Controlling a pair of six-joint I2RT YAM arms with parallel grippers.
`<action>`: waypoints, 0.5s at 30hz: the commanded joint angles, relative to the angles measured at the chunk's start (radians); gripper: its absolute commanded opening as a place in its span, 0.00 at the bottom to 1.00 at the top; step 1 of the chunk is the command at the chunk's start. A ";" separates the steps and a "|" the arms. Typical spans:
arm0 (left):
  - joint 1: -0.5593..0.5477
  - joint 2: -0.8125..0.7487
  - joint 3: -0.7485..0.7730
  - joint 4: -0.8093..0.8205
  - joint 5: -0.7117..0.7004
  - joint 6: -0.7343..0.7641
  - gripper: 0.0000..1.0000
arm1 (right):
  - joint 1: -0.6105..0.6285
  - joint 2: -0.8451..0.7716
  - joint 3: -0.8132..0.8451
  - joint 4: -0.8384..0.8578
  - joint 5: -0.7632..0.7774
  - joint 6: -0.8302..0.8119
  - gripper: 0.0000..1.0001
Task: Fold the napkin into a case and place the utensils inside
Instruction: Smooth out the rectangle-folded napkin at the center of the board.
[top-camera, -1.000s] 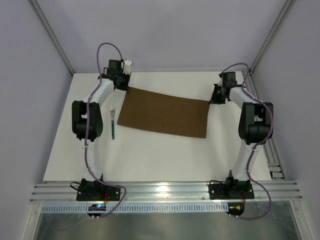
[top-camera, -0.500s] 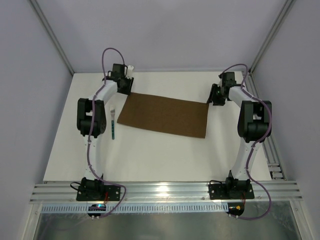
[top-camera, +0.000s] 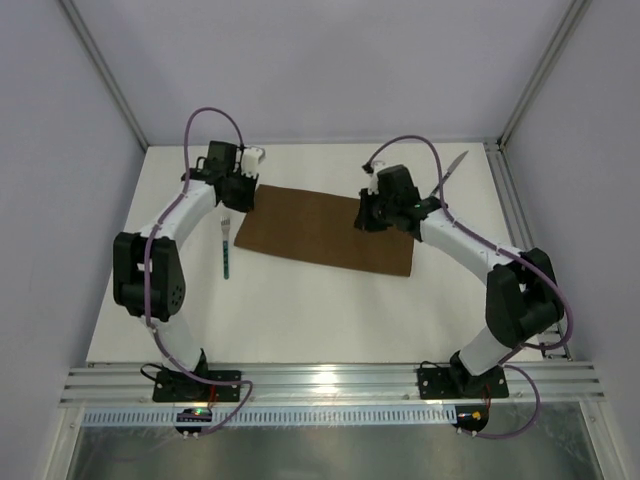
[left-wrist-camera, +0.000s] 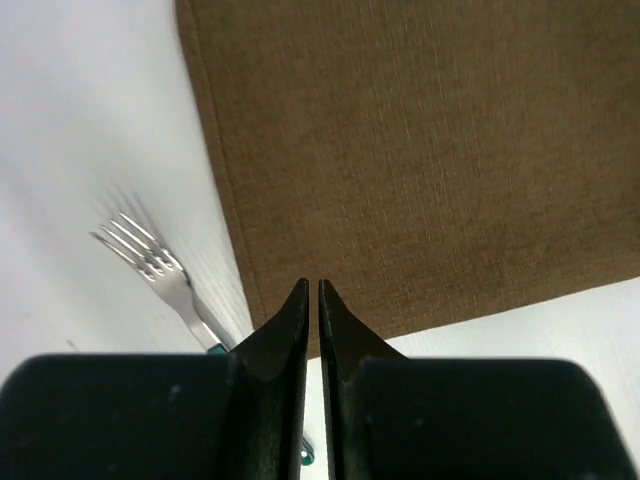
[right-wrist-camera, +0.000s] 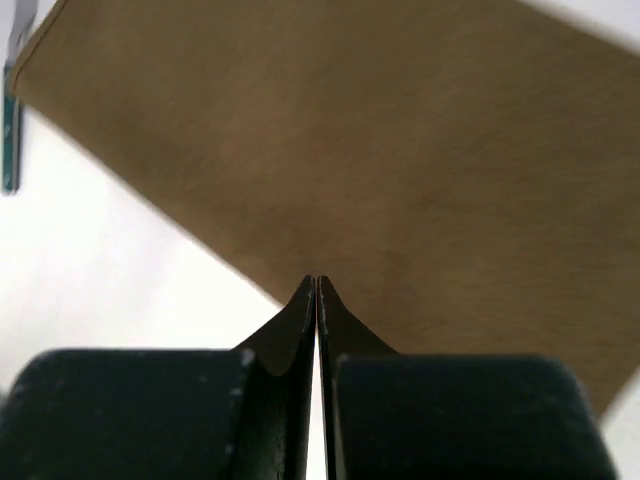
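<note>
While left claw (left-wrist-camera: 311, 287) and right claw (right-wrist-camera: 316, 281) are hovering shut, empty, the limp, light napkin (top-camera: 310, 228) is likely needing corner pinches.

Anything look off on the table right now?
Only mildly. The napkin lies skewed, its edges not square to the table. The knife sits alone near the far right corner, well away from the fork, which lies just left of the napkin. Nothing looks spilled or damaged.
</note>
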 joint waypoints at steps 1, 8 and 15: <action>-0.010 0.024 -0.097 -0.019 0.021 0.010 0.07 | 0.054 0.045 -0.090 0.142 -0.120 0.128 0.04; -0.011 0.079 -0.146 -0.012 -0.014 0.009 0.06 | 0.098 0.114 -0.224 0.194 -0.090 0.220 0.04; -0.010 0.115 -0.194 0.030 -0.134 0.013 0.06 | 0.014 0.057 -0.405 0.191 -0.070 0.273 0.04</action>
